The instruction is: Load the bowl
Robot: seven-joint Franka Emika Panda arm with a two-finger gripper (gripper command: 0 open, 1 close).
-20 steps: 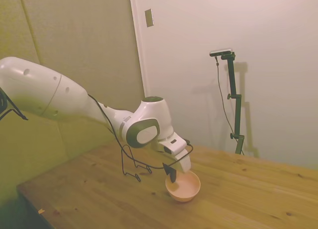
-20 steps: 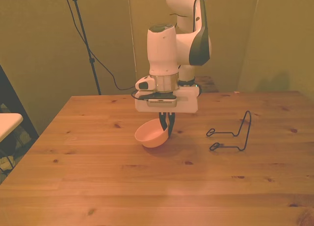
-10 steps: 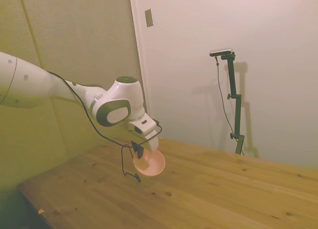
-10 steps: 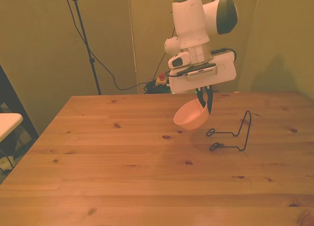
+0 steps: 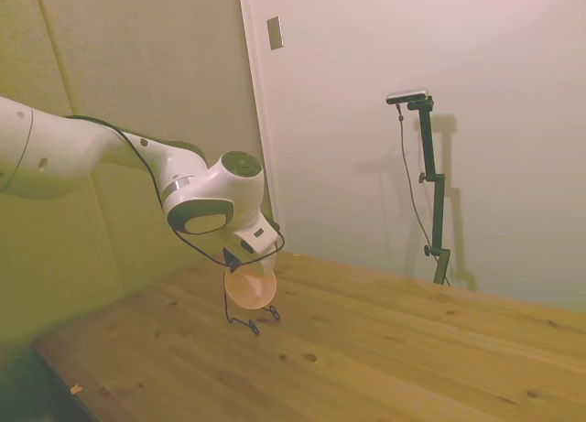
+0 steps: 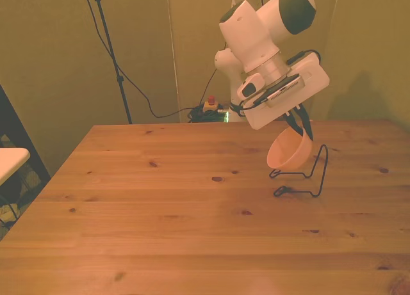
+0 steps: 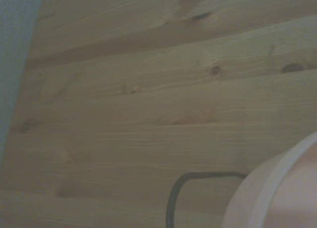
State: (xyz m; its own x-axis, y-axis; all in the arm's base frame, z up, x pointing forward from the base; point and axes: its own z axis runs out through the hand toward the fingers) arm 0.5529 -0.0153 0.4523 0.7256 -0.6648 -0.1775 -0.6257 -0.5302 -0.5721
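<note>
1. The end effector [image 6: 301,124] is clamped on the rim of the pink bowl [image 6: 289,151], one dark finger on each side of the wall, and carries it in the air, clear of the table [image 6: 160,224].
2. The bowl hangs tilted, its opening turned partly sideways, just above the black wire rack [image 6: 306,175]. In the side view the bowl [image 5: 249,286] sits right over the rack [image 5: 245,314], close to its upright loop.
3. Progress, as I judge it: the pick-up and carry look done, and the bowl is at the rack but not yet resting in it. What is left is lowering it into the wires, letting go and backing off.
4. Room to move: the rack stands in the table's far half, toward the front view's right, a fair way in from that edge. The wood around it is bare (no other loose objects show), so the arm has open space on every side.
5. The wrist view shows only a slice of the bowl's rim [image 7: 277,188] and one bent rack wire [image 7: 184,188] on the planks beneath, so the wires lie close below. The tight spot is the upright loop beside the bowl.
</note>
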